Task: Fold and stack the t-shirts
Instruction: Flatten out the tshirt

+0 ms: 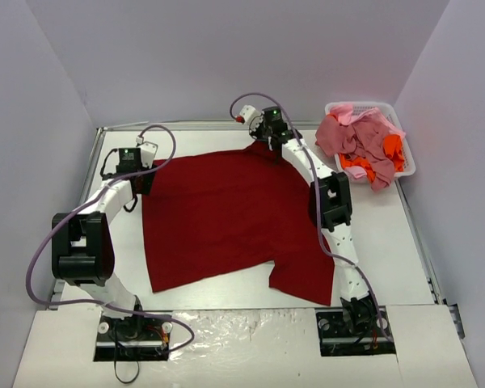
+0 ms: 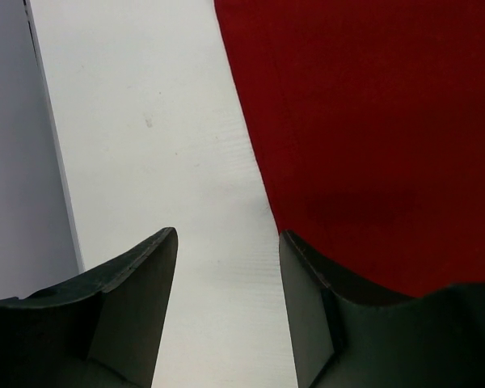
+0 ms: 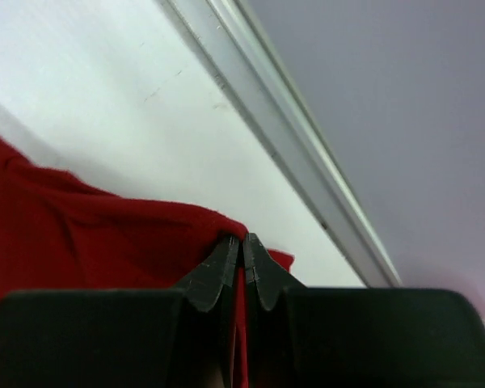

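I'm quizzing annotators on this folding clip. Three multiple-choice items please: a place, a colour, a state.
1. Where is the basket? A near left; B far right; C centre.
2. What colour is the spread shirt? A blue; B green; C red.
3. The right hand is: A shut on the shirt; B open; C holding the basket.
Answers: B, the top view shows it far right; C, it is plainly red; A, the wrist view shows it pinching the shirt's edge.

white table (image 1: 250, 311), pale lilac walls (image 1: 226, 48), even light
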You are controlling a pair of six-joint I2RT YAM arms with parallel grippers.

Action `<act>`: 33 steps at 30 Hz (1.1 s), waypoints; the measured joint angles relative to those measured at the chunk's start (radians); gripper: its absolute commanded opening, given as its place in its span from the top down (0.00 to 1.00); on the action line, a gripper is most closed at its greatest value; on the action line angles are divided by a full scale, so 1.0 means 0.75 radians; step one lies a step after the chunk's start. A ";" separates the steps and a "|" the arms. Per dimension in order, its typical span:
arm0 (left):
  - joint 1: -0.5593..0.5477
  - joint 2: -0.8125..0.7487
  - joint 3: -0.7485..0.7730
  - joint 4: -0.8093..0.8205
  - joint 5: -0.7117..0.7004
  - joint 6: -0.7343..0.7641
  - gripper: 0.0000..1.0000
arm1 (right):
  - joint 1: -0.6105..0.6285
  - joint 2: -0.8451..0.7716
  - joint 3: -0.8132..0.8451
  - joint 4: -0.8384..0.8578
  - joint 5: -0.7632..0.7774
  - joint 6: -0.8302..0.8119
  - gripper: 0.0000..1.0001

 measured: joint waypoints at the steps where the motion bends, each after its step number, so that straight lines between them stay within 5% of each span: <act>1: 0.009 0.006 0.000 0.001 -0.003 0.000 0.48 | 0.005 0.018 0.001 0.052 0.021 -0.023 1.00; 8: 0.051 0.046 0.000 0.001 -0.025 0.001 0.48 | 0.045 0.222 0.013 0.559 0.189 -0.241 1.00; 11: 0.051 0.049 0.000 0.001 -0.028 0.001 0.48 | 0.063 0.331 0.013 0.789 0.255 -0.354 0.93; 16: 0.050 0.070 -0.001 0.002 -0.027 0.002 0.48 | 0.081 0.515 0.103 1.113 0.356 -0.545 0.43; 18: 0.050 0.085 -0.001 0.002 -0.027 0.002 0.48 | 0.083 0.522 0.133 1.167 0.377 -0.563 0.32; 26: 0.050 0.112 -0.002 -0.001 -0.013 0.002 0.48 | 0.066 0.478 -0.006 1.352 0.515 -0.561 0.28; 33: 0.050 0.050 -0.002 -0.017 -0.012 0.008 0.48 | 0.053 0.208 -0.295 1.379 0.650 -0.534 0.26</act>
